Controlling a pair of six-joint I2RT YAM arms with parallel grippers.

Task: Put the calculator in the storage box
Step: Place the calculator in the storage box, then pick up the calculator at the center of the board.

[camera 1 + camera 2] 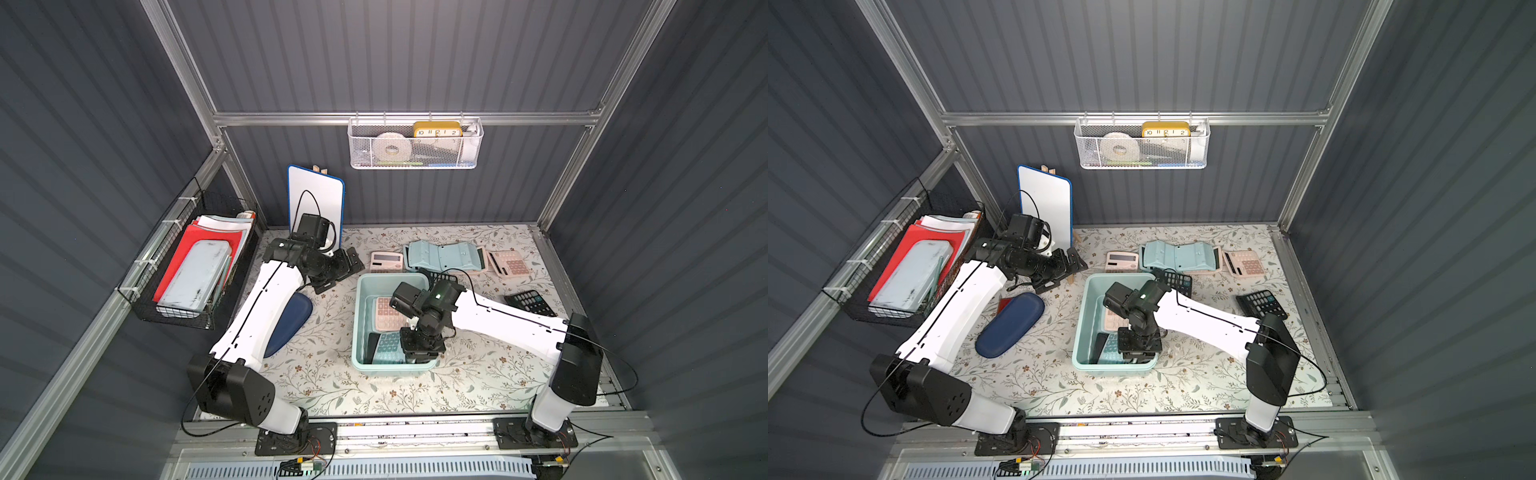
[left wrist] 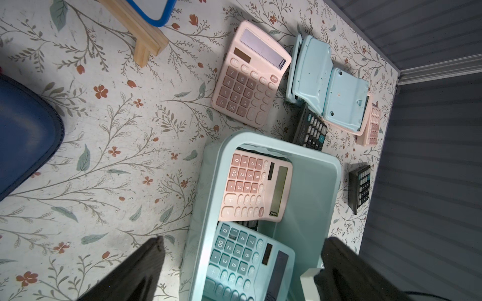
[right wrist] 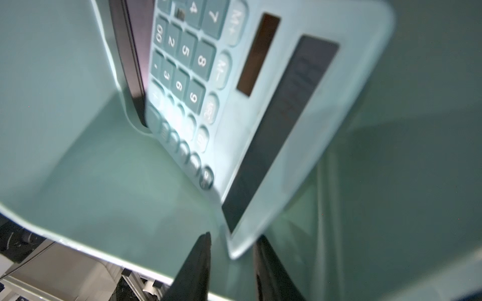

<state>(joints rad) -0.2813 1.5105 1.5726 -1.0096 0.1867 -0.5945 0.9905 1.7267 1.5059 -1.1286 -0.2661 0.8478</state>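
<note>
The mint-green storage box (image 1: 358, 316) (image 1: 1082, 320) (image 2: 206, 198) (image 3: 65, 156) stands mid-table. Inside lie a pink calculator (image 1: 384, 313) (image 2: 254, 185) at the far end and a teal calculator (image 1: 388, 347) (image 1: 1111, 345) (image 2: 242, 258) (image 3: 234, 104) near the front, tilted over a black calculator (image 3: 130, 52). My right gripper (image 1: 417, 357) (image 1: 1136, 355) (image 3: 234, 235) points down into the box's near end, open, with the teal calculator's corner loose between its fingers. My left gripper (image 1: 345, 272) (image 1: 1065, 272) (image 2: 245, 239) hovers wide open and empty off the box's far-left corner.
Behind the box lie a pink calculator (image 1: 386, 262) (image 2: 250, 75), a pale blue folded device (image 1: 442, 255), another pink calculator (image 1: 511, 262) and black calculators (image 1: 440, 276) (image 1: 530, 302). A navy case (image 1: 291, 324) lies left. A whiteboard (image 1: 316, 203), black wire basket (image 1: 191, 266) and white mesh basket (image 1: 415, 145) line the walls.
</note>
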